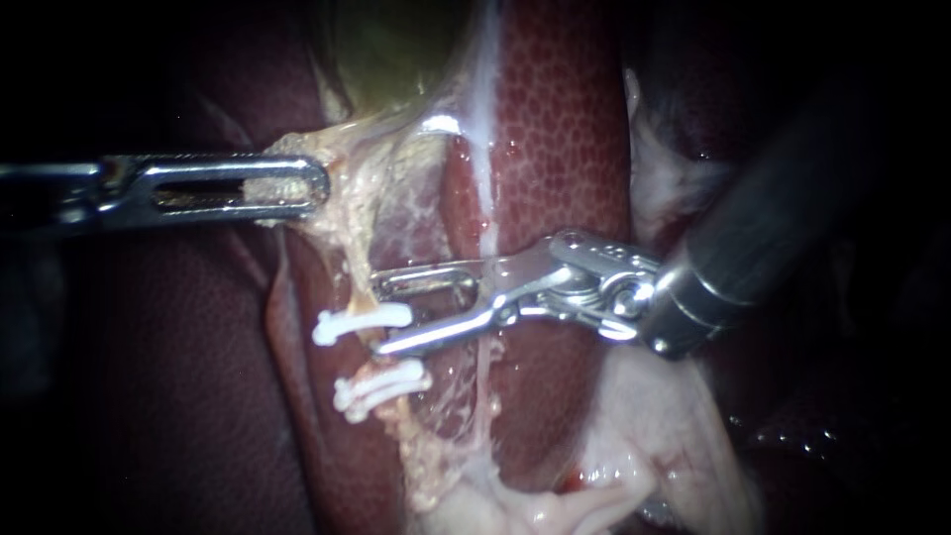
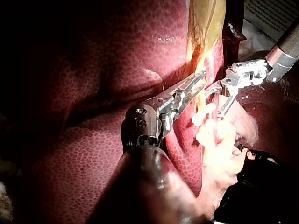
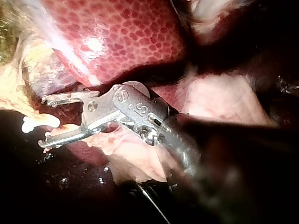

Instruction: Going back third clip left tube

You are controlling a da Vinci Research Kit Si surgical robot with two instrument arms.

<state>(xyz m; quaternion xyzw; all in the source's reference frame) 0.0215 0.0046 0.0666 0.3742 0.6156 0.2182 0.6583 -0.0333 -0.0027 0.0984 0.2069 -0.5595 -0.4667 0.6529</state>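
L tube (image 1: pixel 355 260): pale strand running from the gallbladder (image 1: pixel 396 50) end down across the liver (image 1: pixel 565 149). Upper clip (image 1: pixel 362 322) sits crosswise on the tube, white. Lower clips (image 1: pixel 381 386) are further along the tube, away from the gallbladder. They look like two close together, but I can't separate them for sure. My R instrument (image 1: pixel 381 314) comes at the tube from the liver side, jaws standing wide w/ a clear gap and nothing gripped. Its tips are just beside the tube at the level of the upper clip, and the clip's near end lies at the mouth of the jaws. R wrist view agrees: jaws apart, white clip just ahead of the tips. My L instrument (image 1: pixel 312 186) is on the opposite side of the tube, nearer the gallbladder, jaws closed on pale tissue (image 1: pixel 342 159) that joins the tube's upper end. That tissue is drawn taut toward the jaws. A thinner strand (image 1: pixel 485 357) runs alongside the tube on the liver side, passing under the R jaws.
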